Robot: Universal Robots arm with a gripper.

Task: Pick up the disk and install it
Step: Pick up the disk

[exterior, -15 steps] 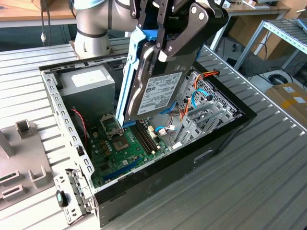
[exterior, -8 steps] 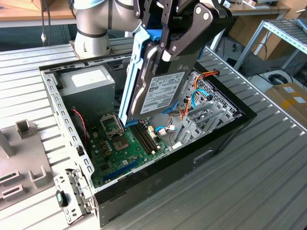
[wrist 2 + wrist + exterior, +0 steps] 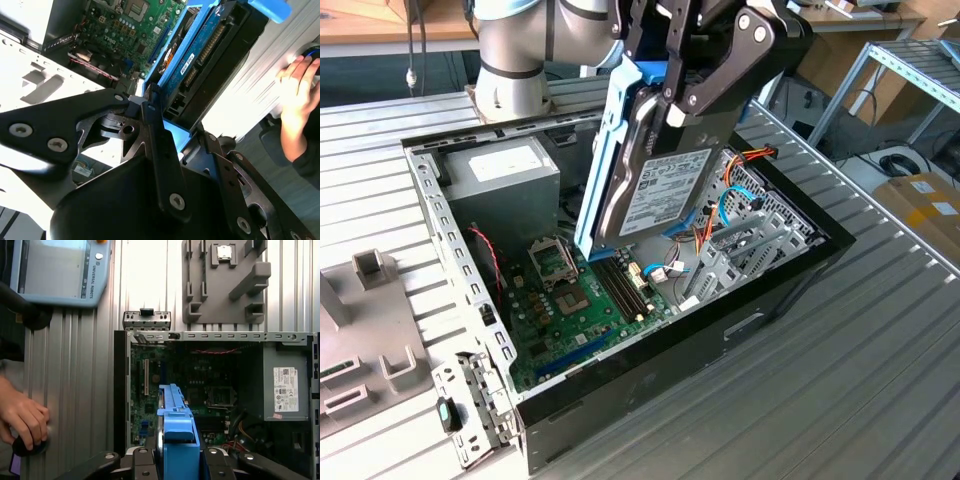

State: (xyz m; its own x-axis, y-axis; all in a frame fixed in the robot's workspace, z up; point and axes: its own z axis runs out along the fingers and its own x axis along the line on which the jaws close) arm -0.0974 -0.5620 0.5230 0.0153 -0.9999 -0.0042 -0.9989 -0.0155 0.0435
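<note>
- We see room over the flat green motherboard (image 3: 570, 305), partly taken by the tilted grey metal disk (image 3: 665, 195) with its blue rail, clamped in the end effector (image 3: 677, 105).
- A big grey metal box (image 3: 505, 190) and orange and blue cables (image 3: 728, 205) flank that room.
- A person's hand (image 3: 22, 417) rests on the ribbed metal counter (image 3: 860, 380).

My arm and gripper: silver-grey, pale blue and matte black.
My arm (image 3: 515, 60), at the top of the exterior view, is a fat, rounded silver-grey joint with a pale blue ring at its cap. My gripper (image 3: 668, 95) is matte black, built from flat, angular link plates with rounded corners. In the second wrist view, bright silver screws (image 3: 58, 145) with recessed heads pin the plates above a smooth black housing (image 3: 115, 210).
</note>
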